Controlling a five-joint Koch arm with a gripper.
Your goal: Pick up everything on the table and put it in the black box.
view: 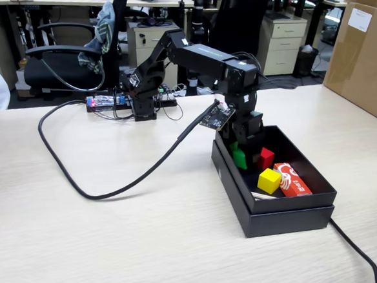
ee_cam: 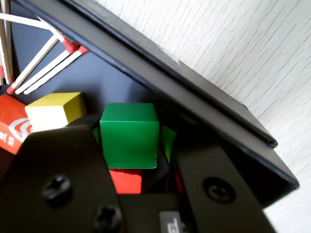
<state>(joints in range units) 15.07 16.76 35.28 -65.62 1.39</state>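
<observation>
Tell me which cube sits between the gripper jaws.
The green cube, inside the black box. The yellow cube and red cube lie clear of the gripper.

Black box (view: 287, 210) crowded: yellow cube (view: 269, 180), red cube (view: 266, 157), matchbox (view: 292, 180); open table (view: 104, 239) around.

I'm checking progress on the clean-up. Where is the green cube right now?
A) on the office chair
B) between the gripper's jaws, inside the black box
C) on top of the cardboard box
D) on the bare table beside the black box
B: the wrist view shows the green cube between the gripper jaws, within the black box walls, near the yellow cube.
</observation>
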